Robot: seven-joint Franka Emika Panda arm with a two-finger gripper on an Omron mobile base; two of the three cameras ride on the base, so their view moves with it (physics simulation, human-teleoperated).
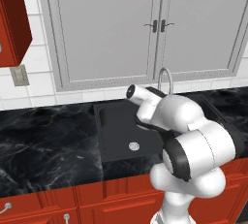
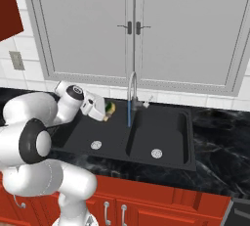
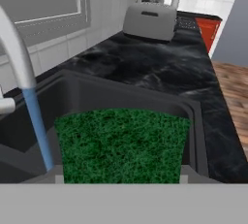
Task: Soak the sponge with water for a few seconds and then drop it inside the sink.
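Note:
My gripper (image 2: 107, 108) is shut on the sponge (image 2: 111, 108), holding it over the left basin of the black sink (image 2: 168, 152), just left of the faucet (image 2: 132, 85). The water (image 2: 129, 113) falls as a thin blue stream from the spout, a little to the right of the sponge and apart from it. In the hand view the sponge's dark green scrub face (image 3: 121, 143) sits between my fingertips, with the water (image 3: 39, 128) to its left under the faucet (image 3: 14, 48). In the left base view my arm covers the hand; the sink (image 1: 114, 121) and faucet (image 1: 165, 76) show.
Black marbled countertop (image 2: 215, 137) surrounds the sink. A silver toaster (image 3: 149, 20) stands on the counter beyond the basin. Grey cabinet doors (image 2: 132, 24) hang above the faucet. Round silver drains (image 2: 96, 145) (image 2: 156, 153) lie in the basins.

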